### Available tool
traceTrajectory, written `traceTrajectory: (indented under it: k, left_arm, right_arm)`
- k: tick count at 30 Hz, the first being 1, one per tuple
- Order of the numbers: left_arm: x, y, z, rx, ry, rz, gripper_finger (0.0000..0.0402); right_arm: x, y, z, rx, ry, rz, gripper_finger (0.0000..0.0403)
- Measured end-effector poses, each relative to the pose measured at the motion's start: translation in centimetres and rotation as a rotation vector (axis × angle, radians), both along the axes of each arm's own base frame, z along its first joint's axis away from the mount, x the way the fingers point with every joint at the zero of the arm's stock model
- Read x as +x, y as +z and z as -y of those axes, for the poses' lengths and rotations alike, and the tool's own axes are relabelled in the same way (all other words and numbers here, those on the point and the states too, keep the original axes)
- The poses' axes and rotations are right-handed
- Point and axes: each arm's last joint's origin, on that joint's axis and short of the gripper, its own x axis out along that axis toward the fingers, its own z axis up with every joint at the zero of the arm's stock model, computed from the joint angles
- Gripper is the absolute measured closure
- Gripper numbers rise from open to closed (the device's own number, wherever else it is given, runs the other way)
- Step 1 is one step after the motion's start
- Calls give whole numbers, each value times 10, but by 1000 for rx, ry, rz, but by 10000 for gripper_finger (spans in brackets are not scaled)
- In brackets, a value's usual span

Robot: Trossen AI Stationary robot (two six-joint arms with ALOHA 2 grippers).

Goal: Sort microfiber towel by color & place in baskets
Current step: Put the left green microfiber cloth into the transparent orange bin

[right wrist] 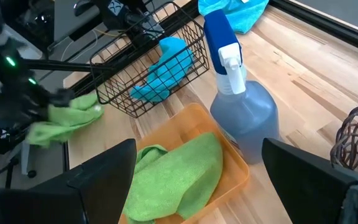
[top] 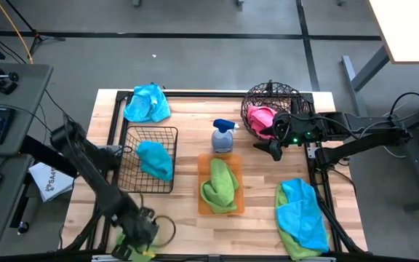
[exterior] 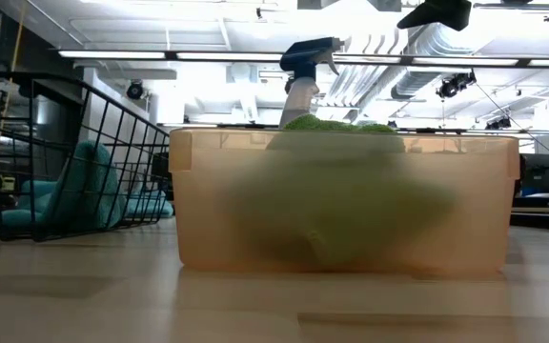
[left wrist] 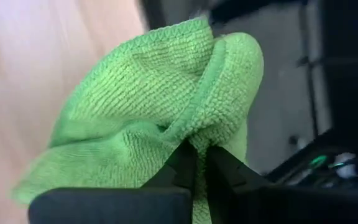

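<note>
My left gripper point(top: 141, 244) is at the table's near edge, shut on a lime green towel point(left wrist: 154, 106), which also shows in the right wrist view as a green towel point(right wrist: 67, 118). My right gripper point(right wrist: 199, 149) is open and touches nothing; it hovers beside the round brown wire basket point(top: 271, 109), which holds a pink towel point(top: 262, 120). A second green towel point(top: 219, 182) lies in the orange tray point(top: 202, 161). One cyan towel point(top: 155, 159) lies in the black wire basket point(top: 133, 182). Another cyan towel point(top: 148, 103) lies at the far left of the table. My left gripper pinches a bunched fold of the lime green towel point(left wrist: 197, 140) between its two fingertips point(left wrist: 182, 165). The cloth gathers into creases at the pinch and bulges slack around and beyond the fingers. It sits over the table's near edge; whether it is lifted clear I cannot tell.
A grey spray bottle with a blue trigger point(top: 222, 136) stands just beyond the orange tray, between the two wire baskets. A cyan towel lying on a green one point(top: 300, 218) sits at the near right corner. A keyboard and mouse sit on a desk off the left edge.
</note>
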Motion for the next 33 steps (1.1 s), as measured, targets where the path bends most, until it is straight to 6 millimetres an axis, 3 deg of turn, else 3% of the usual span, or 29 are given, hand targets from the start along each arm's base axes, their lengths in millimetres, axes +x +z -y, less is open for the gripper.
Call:
traceTrajectory:
  k: [3, 7, 9, 12, 17, 24, 28, 33]
  left_arm:
    - [13, 44, -27, -8, 65, 175, 399]
    - [43, 93, -70, 121, 199, 510, 400]
    - [63, 108, -91, 234, 234, 646, 400]
    - [97, 116, -121, 391, 310, 797, 401]
    - [132, 122, -157, 425, 522, 947, 401]
    - [141, 120, -154, 406, 624, 1120, 401]
    - [134, 87, -149, 487, 615, 990, 401]
    - [128, 46, -140, 374, 712, 966, 401]
  right_arm:
    - [0, 0, 0, 0, -3, 0, 59]
    - [0, 0, 0, -1, -3, 1, 59]
    - [0, 0, 0, -7, -12, 2, 59]
    - [0, 0, 2, -36, -55, 5, 59]
    - [0, 0, 2, -45, -70, 7, 59]
    - [0, 1, 2, -45, -72, 7, 59]
    - [0, 0, 2, -46, -71, 5, 59]
    - [0, 0, 2, -46, -71, 4, 59]
